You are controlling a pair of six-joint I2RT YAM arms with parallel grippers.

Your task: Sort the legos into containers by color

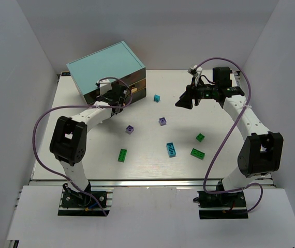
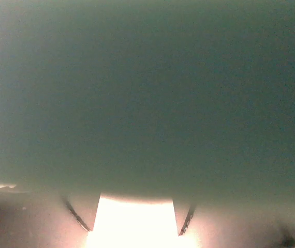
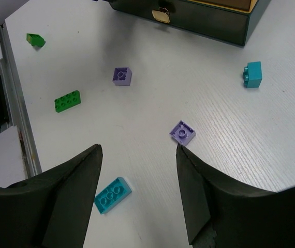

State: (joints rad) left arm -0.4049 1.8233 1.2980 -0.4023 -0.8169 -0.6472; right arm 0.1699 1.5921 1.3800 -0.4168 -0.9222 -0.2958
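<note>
while white walls (image 1: pixel 152 31) enclose the white table (image 1: pixel 152 166), right gripper (image 3: pixel 138 155) gapes; left gripper (image 1: pixel 122 97) partly open.

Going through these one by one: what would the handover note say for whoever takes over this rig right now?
Left gripper: hard against the cabinet at its drawers; partly open.
Right gripper: open, empty, above the table.
Loose on the table: three green legos, two cyan legos, two purple legos.
Done: nothing visibly sorted; drawer contents hidden.
Left: all seven bricks, by colour.
</note>
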